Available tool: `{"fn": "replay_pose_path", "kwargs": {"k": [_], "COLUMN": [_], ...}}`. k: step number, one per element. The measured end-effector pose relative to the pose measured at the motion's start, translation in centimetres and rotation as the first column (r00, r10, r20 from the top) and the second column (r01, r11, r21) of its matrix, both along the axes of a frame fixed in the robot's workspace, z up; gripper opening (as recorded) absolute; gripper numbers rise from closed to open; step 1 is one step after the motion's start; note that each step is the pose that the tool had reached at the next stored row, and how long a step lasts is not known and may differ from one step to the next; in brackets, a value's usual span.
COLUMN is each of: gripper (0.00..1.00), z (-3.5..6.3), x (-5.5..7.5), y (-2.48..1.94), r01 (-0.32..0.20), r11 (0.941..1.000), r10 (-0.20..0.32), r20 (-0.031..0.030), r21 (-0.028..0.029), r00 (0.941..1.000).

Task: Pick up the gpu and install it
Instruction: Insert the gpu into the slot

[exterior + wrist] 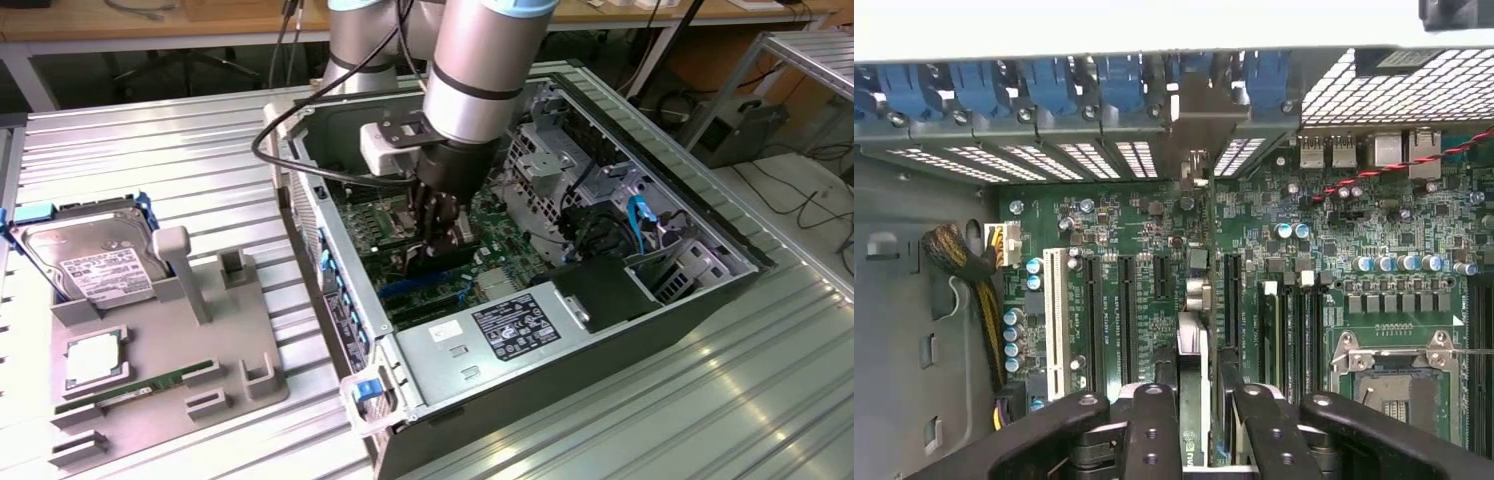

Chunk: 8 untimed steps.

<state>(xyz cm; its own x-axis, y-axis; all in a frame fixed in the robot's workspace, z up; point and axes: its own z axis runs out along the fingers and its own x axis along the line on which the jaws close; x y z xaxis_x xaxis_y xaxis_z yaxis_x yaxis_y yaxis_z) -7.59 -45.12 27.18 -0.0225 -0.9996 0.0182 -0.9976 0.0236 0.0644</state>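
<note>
Your gpu (pixel 1197 330) is standing on edge between the gripper's (pixel 1192 425) black fingers (pixel 1152 430), which are clenched on it from both sides. In the wrist view you're looking straight down its thin edge, with its silver end bracket (pixel 1197 130) reaching the rear slot openings of the computer case (pixel 694 300). The card sits down among the expansion slots on the green motherboard (pixel 1354 240), a white slot (pixel 1056 310) away to one side.

In the exterior view the arm reaches down into the open case, and the power supply (pixel 501 335) is at about 5 o'clock from the gripper (pixel 430 240). Over at 9 o'clock a hard drive (pixel 94 262) sits on a grey fixture (pixel 200 385).
</note>
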Motion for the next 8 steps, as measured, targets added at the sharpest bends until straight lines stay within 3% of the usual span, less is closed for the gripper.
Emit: {"fn": "replay_pose_path", "kwargs": {"k": [1,2,3,8], "gripper": [0.26,0.26,0.26,0.26], "z": [-1.38,-1.64,-1.59,-1.87], "x": [0.01,0.02,0.0,0.07], "y": [0.05,0.57,0.69,0.7], "r01": [0.006,0.01,0.011,0.01], "r11": [1.0,0.9999,0.9999,0.9999], "r10": [-0.006,-0.011,-0.011,-0.011], "r20": [-0.0185,-0.0291,-0.032,-0.033], "r21": [-0.006,-0.0049,-0.0063,-0.0062], "r00": [0.9998,0.9995,0.9994,0.9994]}}
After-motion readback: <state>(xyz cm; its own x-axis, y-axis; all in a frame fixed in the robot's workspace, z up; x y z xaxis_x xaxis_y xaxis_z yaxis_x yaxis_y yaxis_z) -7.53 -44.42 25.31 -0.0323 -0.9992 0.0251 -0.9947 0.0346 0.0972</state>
